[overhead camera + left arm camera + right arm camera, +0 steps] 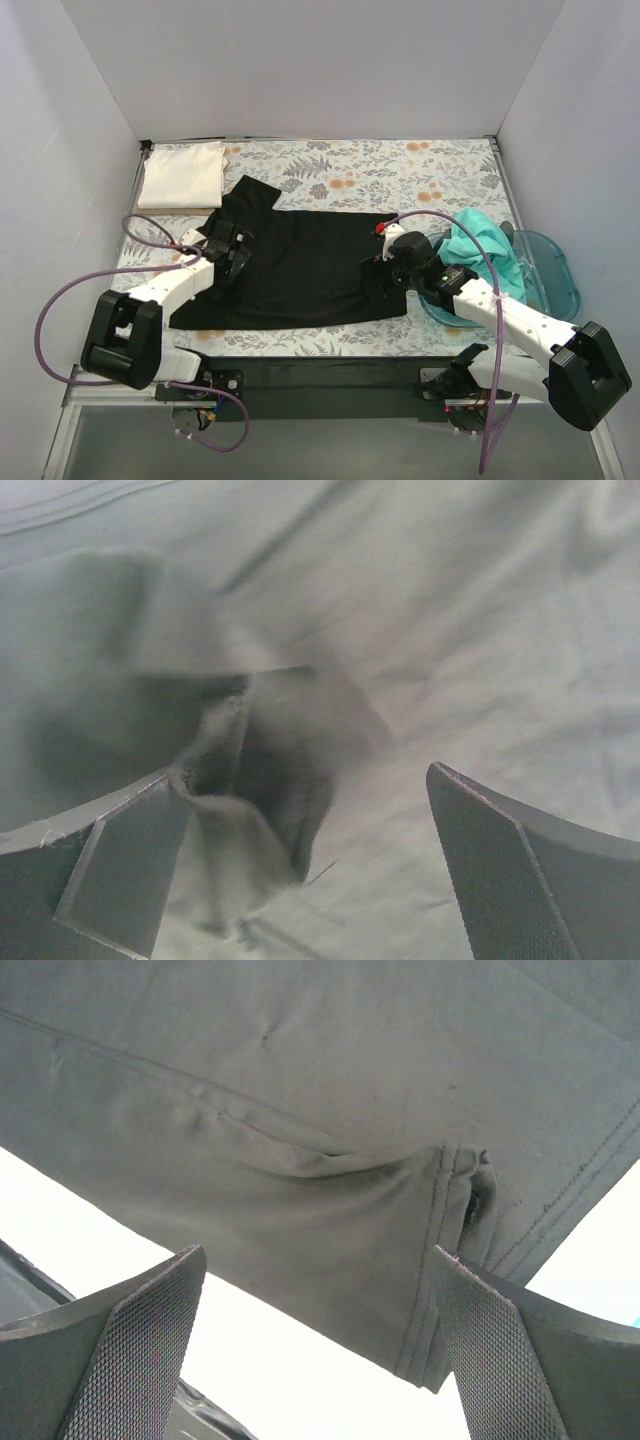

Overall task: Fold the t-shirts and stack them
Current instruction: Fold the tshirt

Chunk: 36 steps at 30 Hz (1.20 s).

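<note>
White shirt (180,175) folded, teal shirt (487,250) waiting in bin (560,262); left gripper (232,260) and right gripper (380,267) hover spread over black shirt (300,275)

You're looking down into a booth: plain pale walls (330,60) close off the floral-covered surface (440,165) at 9, 12 and 3 o'clock. A black strip (330,375) runs along its 6 o'clock edge. The light is soft and even.

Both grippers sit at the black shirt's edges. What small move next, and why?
Probably move the left gripper toward the back of the black t-shirt: its jaws stand open with the cloth below them, ungripped. The right gripper is open too.
</note>
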Each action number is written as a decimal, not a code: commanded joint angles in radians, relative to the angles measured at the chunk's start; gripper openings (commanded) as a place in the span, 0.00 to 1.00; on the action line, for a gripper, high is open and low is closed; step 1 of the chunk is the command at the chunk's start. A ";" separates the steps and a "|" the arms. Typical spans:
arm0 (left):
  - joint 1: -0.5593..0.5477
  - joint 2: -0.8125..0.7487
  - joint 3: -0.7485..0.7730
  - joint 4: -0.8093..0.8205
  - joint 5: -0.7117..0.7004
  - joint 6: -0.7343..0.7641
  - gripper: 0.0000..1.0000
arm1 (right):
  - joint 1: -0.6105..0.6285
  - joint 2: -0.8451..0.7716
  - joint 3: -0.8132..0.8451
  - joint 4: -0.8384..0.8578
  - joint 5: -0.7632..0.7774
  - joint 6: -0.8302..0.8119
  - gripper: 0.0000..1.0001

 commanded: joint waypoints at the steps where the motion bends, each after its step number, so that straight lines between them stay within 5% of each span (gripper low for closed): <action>1: -0.004 0.044 0.079 0.064 -0.009 0.030 0.98 | -0.003 -0.024 -0.014 0.009 0.034 -0.008 0.98; 13: -0.004 0.248 0.254 0.120 0.063 0.134 0.98 | -0.006 -0.036 -0.006 -0.016 0.085 -0.007 0.98; 25: -0.004 0.187 0.353 0.121 0.014 0.265 0.98 | -0.004 -0.042 0.034 -0.024 0.160 -0.007 0.98; 36: 0.013 0.636 0.887 0.031 -0.196 0.444 0.98 | -0.012 -0.016 0.041 -0.024 0.241 -0.019 0.98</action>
